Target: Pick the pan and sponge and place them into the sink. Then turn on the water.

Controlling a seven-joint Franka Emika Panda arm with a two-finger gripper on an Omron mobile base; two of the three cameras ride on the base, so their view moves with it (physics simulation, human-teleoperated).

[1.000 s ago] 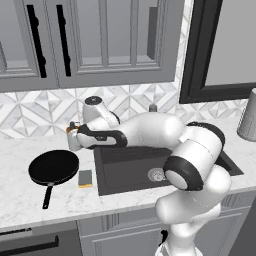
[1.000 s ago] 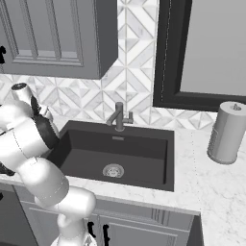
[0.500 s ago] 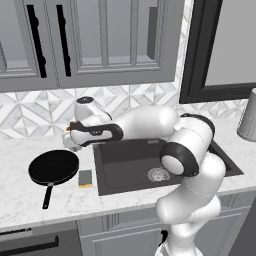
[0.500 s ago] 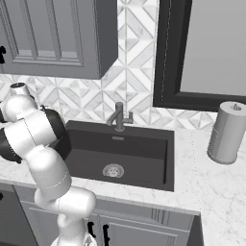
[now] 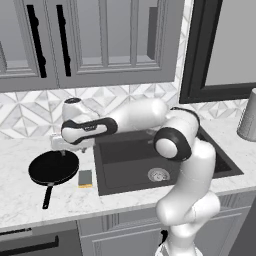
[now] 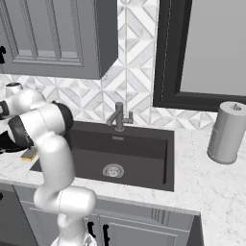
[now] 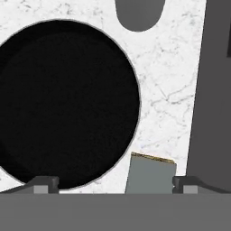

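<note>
The gripper (image 7: pixel 110 184) is seen in the hand view with its two dark finger tips (image 7: pixel 43 184) set wide apart at the bottom edge, nothing clamped between them. From the left base view the gripper (image 5: pixel 70 146) is held above the counter (image 5: pixel 30 210), over the far rim of the pan (image 5: pixel 53 167); its tips are hard to make out there against the white hand.

In the hand view the pan (image 7: pixel 63 103) is cut off at the left edge, and its handle is not shown. The sponge (image 7: pixel 150 173) is cut by the lower edge, so only its grey-green top and a thin yellow line along one edge are seen. A dark strip of the sink (image 7: pixel 212 90) is cropped at the right.

In the left base view the pan lies flat on the counter left of the sink (image 5: pixel 125 172), its long thin handle pointed toward the front edge of the counter. The sponge (image 5: pixel 85 178) lies flat just beside the pan, between it and the sink, its long axis running front to back.

In the right base view the sponge (image 6: pixel 30 154) is only partly hidden by the arm, and the faucet (image 6: pixel 118 116) stands behind the sink (image 6: pixel 144 158).
</note>
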